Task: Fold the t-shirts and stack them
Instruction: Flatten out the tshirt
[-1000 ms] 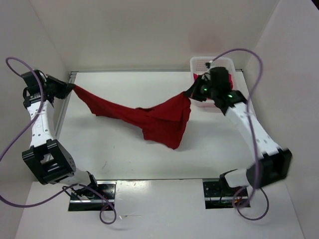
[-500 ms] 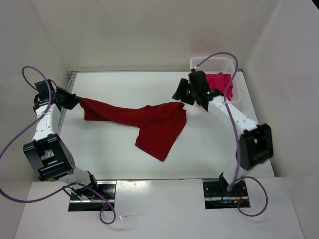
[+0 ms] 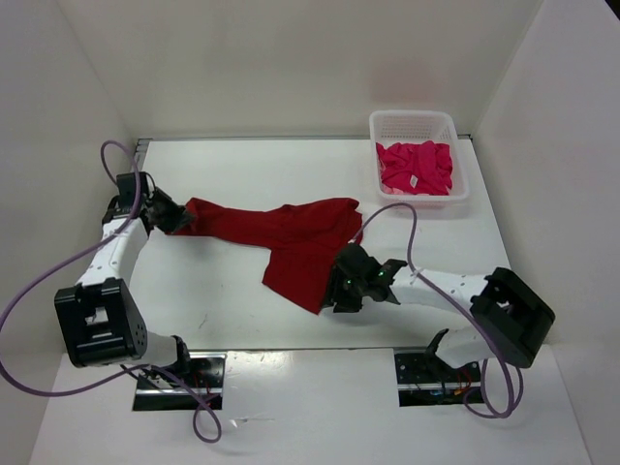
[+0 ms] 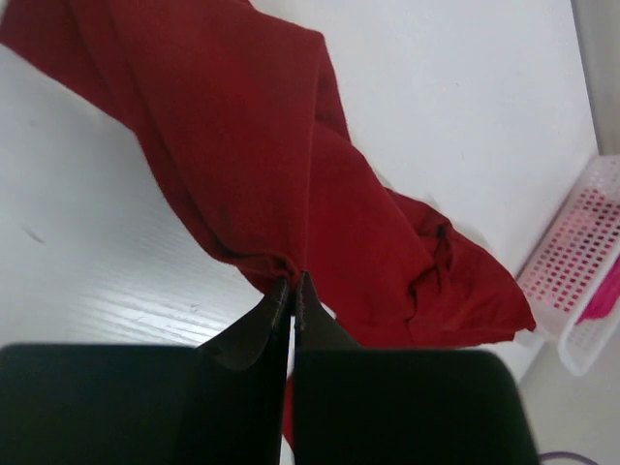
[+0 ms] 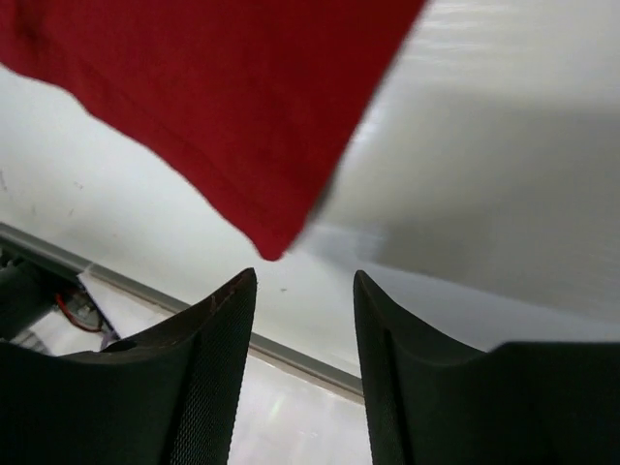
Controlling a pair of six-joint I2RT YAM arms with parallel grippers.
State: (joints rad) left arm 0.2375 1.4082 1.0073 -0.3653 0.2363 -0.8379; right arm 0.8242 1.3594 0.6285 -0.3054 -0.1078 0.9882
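At the left edge of the desk (image 3: 242, 174) the left hand (image 3: 165, 211) is clenched on one end of the dark red t-shirt (image 3: 291, 237). In the left wrist view its two fingertips (image 4: 293, 291) are pressed together and a fold of the red cloth (image 4: 291, 184) is pinched between them. The shirt is bunched and wrinkled, not spread flat. Its long axis goes from left to right across the middle of the desk, from the left hand to about the centre. From the right part, a wide flap turns toward the near edge and ends in a corner that points to the arm bases.

Just beside this corner is the right hand (image 3: 339, 293), low over the desk. It is released: in the right wrist view the two fingers stand apart with only desk surface between them (image 5: 302, 281), and the corner of the red cloth (image 5: 194, 87) is just in front of the tips, not touching them. A purple cable (image 3: 391, 205) of the right arm arches over the desk beside the shirt's right end.

In the far right corner, a small gap away from the red shirt, stands a white lattice basket (image 3: 412, 116), and a magenta-pink t-shirt (image 3: 417, 167) lies crumpled in it. White walls close the desk at the left, the back and the right.
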